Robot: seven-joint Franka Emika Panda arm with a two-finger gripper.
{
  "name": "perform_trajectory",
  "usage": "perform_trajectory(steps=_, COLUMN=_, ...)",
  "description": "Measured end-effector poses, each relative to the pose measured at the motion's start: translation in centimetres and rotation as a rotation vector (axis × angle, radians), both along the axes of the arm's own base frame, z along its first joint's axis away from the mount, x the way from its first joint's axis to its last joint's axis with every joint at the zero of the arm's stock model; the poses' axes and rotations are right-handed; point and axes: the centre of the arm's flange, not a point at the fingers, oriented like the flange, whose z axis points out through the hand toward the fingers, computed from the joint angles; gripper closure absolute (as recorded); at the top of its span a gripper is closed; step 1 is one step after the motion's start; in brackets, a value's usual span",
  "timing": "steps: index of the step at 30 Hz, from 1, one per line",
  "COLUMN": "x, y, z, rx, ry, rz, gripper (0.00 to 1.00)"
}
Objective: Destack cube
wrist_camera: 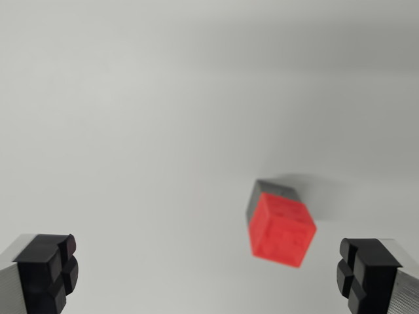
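A red cube (281, 229) sits stacked on a grey cube (272, 191), of which only the far top edge and a sliver of its side show. The stack stands on a plain pale surface, right of centre in the wrist view and slightly blurred. My gripper (206, 278) is open, its black left fingertip (49, 268) at the bottom left corner and its right fingertip (363, 271) at the bottom right. The stack lies between the fingers' lines but closer to the right one, and farther out than the tips. Nothing is held.
The pale grey surface (163, 118) fills the rest of the view, with a soft shadow behind the stack.
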Motion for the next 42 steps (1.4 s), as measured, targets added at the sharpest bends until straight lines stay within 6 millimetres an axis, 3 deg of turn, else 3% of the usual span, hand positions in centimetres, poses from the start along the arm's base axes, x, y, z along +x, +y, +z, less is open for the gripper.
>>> perform_trajectory(steps=18, x=-0.1, y=0.0, z=-0.3, rx=0.000, ry=0.004, rz=-0.002, gripper=0.00)
perform_trajectory(steps=42, x=-2.7, y=-1.3, z=-3.9, rx=-0.003, ry=0.000, rz=-0.046, gripper=0.00)
